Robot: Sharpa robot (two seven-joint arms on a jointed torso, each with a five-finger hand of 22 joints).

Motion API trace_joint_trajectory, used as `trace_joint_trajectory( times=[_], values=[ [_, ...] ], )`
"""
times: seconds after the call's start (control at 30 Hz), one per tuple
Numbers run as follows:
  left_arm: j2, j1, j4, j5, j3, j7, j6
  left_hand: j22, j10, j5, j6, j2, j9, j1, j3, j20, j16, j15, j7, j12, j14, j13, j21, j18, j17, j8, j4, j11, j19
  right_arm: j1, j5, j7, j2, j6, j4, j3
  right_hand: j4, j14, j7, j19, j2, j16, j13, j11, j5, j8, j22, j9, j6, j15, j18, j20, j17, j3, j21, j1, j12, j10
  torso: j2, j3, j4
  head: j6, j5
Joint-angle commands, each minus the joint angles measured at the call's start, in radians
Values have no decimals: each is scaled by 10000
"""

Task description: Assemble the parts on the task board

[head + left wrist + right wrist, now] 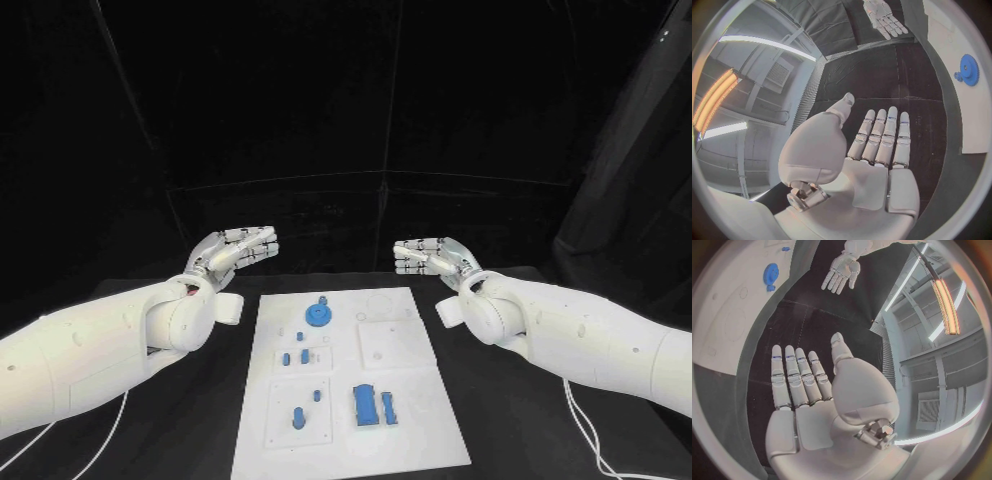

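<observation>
The task board (351, 385) lies flat in the middle of the black table (534, 440), a long white plate running away from the robot. On it sit several blue parts: a round gear-like piece (317, 316) near the far end, a few small pieces (299, 356) around the middle of the left half, 2 small pieces (302, 412) in a recessed panel at the near left, and the largest blue block (372, 405) at the near right. The right half of the far section carries a white square panel (387, 345) with a faint circular outline (no blue piece on it).

In the left wrist view, the board's edge (957, 85) curves past with the blue gear (967, 65) resting on it; the right wrist view shows the same gear (771, 275) on the board (729, 320).

Both hands hover above the table beyond the board's far end, well apart from each other and from every part. The left hand (234, 250) is off the board's far left corner, the right hand (433, 257) off its far right corner. Each is empty, with its fingers held straight side by side and its thumb apart, as the wrist views show for the left hand's palm (873, 165) and the right hand's palm (811, 405). The fingertips of the 2 hands point toward each other across the gap.
</observation>
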Motion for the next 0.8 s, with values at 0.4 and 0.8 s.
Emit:
trace_joint_trajectory(
  times=[0.4,0.8],
  values=[
    [-496,-1062,2044,-608,881,97,-2676,-1445,-4523,-368,-4697,243,-451,-6623,-1204,-1502,-1061,-1500,-1608,-1389,-4377,-431,-428,-905,-946,-840,119,-1649,-3431,-342,1237,767,-624,-2711,2508,-16,528,-5212,-1504,-4614,-978,-426,-487,-1613,-615,-434,-1310,-544,-4550,-1346,-903,-1410,-472,1360,-449,-6868,-441,-5124,-594,384,3,-416,713],
    [-1007,-2197,4201,-1220,1816,196,-5530,-2515,-5843,-368,-6058,243,-451,-8548,-2099,-2616,-1838,-1500,-1608,-1389,-5656,-431,-428,-1768,-946,-840,119,-1649,-4419,-655,2384,1478,-1169,-5138,4761,-31,528,-6719,-1504,-5946,-978,-426,-487,-1613,-615,-434,-2278,-544,-5873,-1346,-1712,-2456,-472,1360,-449,-8863,-441,-6610,-595,385,3,-417,715]
  ],
)
